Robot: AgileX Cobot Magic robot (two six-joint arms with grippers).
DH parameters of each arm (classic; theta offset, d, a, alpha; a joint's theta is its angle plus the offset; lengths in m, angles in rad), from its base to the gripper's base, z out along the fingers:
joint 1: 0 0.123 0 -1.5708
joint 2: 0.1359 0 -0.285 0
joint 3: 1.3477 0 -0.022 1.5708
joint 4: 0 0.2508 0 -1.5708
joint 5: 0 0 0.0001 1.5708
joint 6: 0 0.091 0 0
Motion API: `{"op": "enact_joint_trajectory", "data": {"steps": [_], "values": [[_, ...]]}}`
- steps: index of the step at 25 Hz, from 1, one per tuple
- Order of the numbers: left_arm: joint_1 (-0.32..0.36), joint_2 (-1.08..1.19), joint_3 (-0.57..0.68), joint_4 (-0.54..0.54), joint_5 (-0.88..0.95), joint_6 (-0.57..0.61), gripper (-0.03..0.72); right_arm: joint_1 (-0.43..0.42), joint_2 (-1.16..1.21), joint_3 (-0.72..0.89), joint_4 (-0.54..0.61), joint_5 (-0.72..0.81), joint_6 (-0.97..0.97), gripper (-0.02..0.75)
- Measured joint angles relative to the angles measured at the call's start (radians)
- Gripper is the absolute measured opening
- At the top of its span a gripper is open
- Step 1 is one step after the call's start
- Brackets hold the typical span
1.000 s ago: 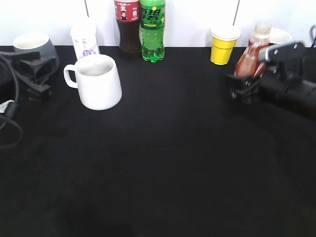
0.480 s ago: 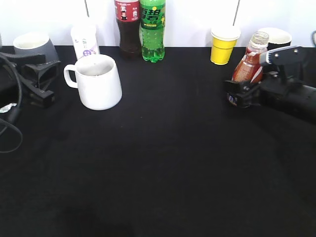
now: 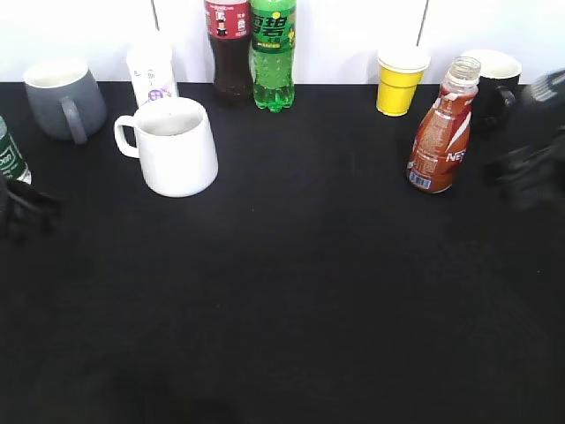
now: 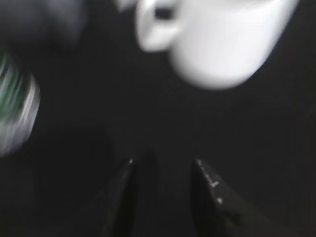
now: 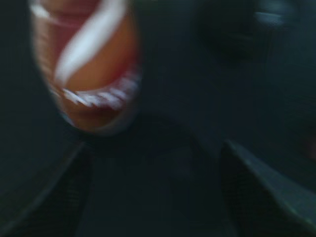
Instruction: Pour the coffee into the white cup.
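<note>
The coffee bottle (image 3: 439, 132), red-brown label and no cap, stands upright on the black table at the right. It shows blurred at the upper left of the right wrist view (image 5: 89, 64). The white cup (image 3: 177, 146) stands at the left, handle to the left, and at the top of the left wrist view (image 4: 222, 39). My right gripper (image 3: 530, 168) is a blur to the right of the bottle, apart from it, jaws wide open and empty (image 5: 155, 163). My left gripper (image 3: 22, 212) is at the far left edge, open and empty (image 4: 163, 168), short of the cup.
Along the back stand a grey mug (image 3: 62, 97), a small white bottle (image 3: 152, 75), a cola bottle (image 3: 228, 49), a green soda bottle (image 3: 272, 53), a yellow paper cup (image 3: 399, 79) and a black mug (image 3: 493, 84). A green-labelled bottle (image 3: 9, 159) is at the left edge.
My right gripper stood the tilted coffee bottle upright, let go and drew back to the right. My left gripper drew back from beside the white cup to the left edge.
</note>
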Motion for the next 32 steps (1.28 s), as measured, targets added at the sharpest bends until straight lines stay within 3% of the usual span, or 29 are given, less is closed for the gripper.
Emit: {"op": "enact_joint_trajectory", "data": {"steps": [2,4,6,8,12,16,19,32], "values": [[0.000,-0.045,-0.127,-0.058,0.264,-0.002,0.281,0.008,-0.099,0.000,0.000,0.075,0.088,0.579],[0.000,-0.130,-0.187,-0.074,0.396,-0.002,0.281,0.088,-0.175,-0.018,0.007,0.233,0.102,0.576],[0.000,-0.256,-0.189,-0.088,0.495,-0.002,0.288,0.184,-0.252,-0.043,0.016,0.422,0.104,0.576],[0.000,-0.409,-0.188,-0.088,0.591,0.016,0.290,0.226,-0.393,-0.044,0.069,0.617,0.102,0.576],[0.000,-0.765,-0.143,-0.089,0.763,0.101,0.291,0.233,-0.842,-0.046,0.215,0.989,0.002,0.575],[0.000,-1.101,-0.051,-0.102,0.874,0.166,0.291,0.233,-1.270,0.022,0.342,1.252,-0.123,0.575],[0.000,-1.219,0.011,-0.122,0.870,0.228,0.291,0.233,-1.457,0.082,0.348,1.259,-0.131,0.575],[0.012,-1.225,0.028,-0.142,0.851,0.231,0.291,0.219,-1.464,0.097,0.359,1.221,-0.131,0.575]]}}
